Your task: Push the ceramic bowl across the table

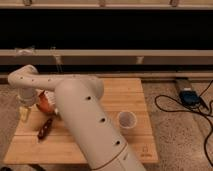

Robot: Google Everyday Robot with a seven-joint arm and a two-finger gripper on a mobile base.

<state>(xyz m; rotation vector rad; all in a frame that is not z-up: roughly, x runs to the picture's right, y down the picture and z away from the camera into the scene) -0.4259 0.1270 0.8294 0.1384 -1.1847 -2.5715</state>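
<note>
The ceramic bowl (pixel 45 103) is orange and glossy. It sits near the left edge of the light wooden table (pixel 125 95), partly hidden behind my white arm. My arm reaches from the bottom centre up to the left. My gripper (pixel 24 113) hangs below the wrist at the table's left edge, just left of the bowl and close to it. I cannot tell whether it touches the bowl.
A small white cup (pixel 126 120) stands right of the arm. A dark brown oblong object (pixel 45 128) lies on the table in front of the bowl. A blue box with black cables (pixel 190 97) lies on the floor to the right. A dark wall with a ledge runs behind.
</note>
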